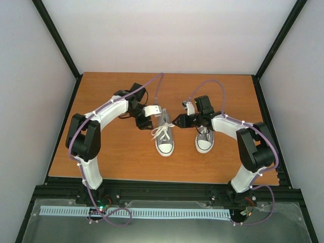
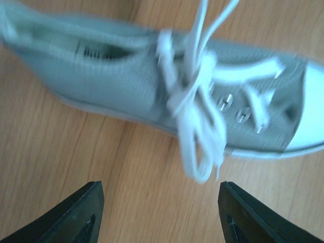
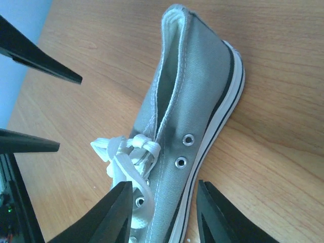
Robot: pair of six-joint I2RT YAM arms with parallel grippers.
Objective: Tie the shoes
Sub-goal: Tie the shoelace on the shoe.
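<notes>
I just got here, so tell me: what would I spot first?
Two grey sneakers sit side by side on the wooden table, toes toward the near edge. The left sneaker has white laces spread in loops; the right sneaker sits beside it. The left fingers and right fingers hover open on either side of the left one.

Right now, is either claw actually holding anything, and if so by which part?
Nothing is held. The left claw stands open short of the bow on the shoe. The right claw is parted over the same shoe's side, gripping no lace.
</notes>
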